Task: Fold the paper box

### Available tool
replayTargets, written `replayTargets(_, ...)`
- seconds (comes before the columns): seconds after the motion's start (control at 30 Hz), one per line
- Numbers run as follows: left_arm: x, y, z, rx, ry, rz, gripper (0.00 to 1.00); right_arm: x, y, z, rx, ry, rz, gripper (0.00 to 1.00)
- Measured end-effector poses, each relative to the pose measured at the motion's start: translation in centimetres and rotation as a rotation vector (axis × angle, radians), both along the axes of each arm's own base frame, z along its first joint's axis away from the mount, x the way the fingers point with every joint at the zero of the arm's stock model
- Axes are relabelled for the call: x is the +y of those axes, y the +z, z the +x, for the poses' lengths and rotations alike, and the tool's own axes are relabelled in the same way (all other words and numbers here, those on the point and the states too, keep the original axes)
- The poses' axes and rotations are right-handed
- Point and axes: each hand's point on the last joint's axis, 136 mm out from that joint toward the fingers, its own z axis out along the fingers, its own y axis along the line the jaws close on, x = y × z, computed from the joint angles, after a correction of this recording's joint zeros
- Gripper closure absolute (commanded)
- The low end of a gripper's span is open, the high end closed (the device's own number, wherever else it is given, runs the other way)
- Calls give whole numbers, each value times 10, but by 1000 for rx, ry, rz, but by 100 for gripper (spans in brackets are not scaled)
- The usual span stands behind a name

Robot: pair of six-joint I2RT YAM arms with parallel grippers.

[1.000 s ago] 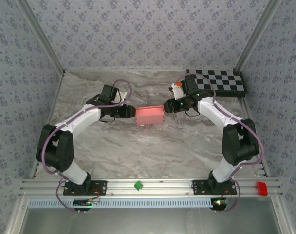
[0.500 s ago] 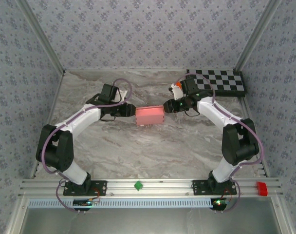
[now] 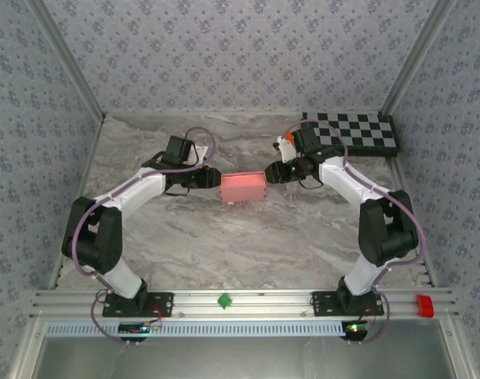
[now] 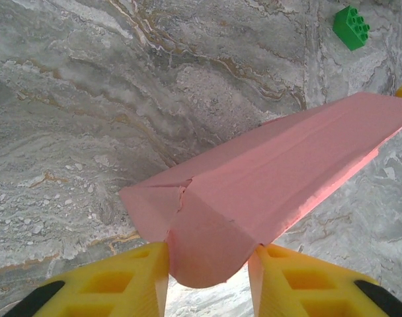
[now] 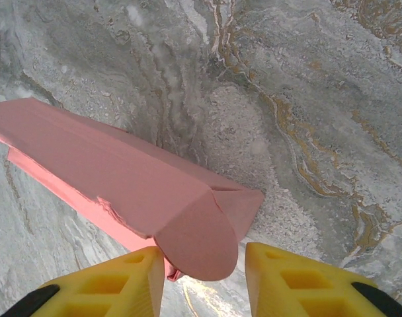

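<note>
Flap-tucking step, likely: left claw pinches paper box end flap; right claw pinches opposite flap. Next probably: tuck inward.

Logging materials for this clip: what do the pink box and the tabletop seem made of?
The paper box: thin matte pink card, judging by creased folds and a slightly ragged edge. The table: grey marble-look surface with veining; real stone or printed laminate cannot be told.
</note>
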Motion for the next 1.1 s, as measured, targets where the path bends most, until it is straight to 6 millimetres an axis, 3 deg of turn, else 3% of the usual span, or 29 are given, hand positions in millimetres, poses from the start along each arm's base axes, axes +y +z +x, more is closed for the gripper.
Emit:
replayTargets(0.43, -1, 0, 0, 4, 0, -4, 68, 3, -4, -2, 18, 4, 6, 70)
replayTargets(0.63, -2, 1, -1, 13, -1, -15, 75, 6, -4, -4, 19, 14, 10, 74)
replayTargets(1.1, -3, 2, -2, 21, -1, -26, 75, 10, -2, -6, 21, 24, 9, 74)
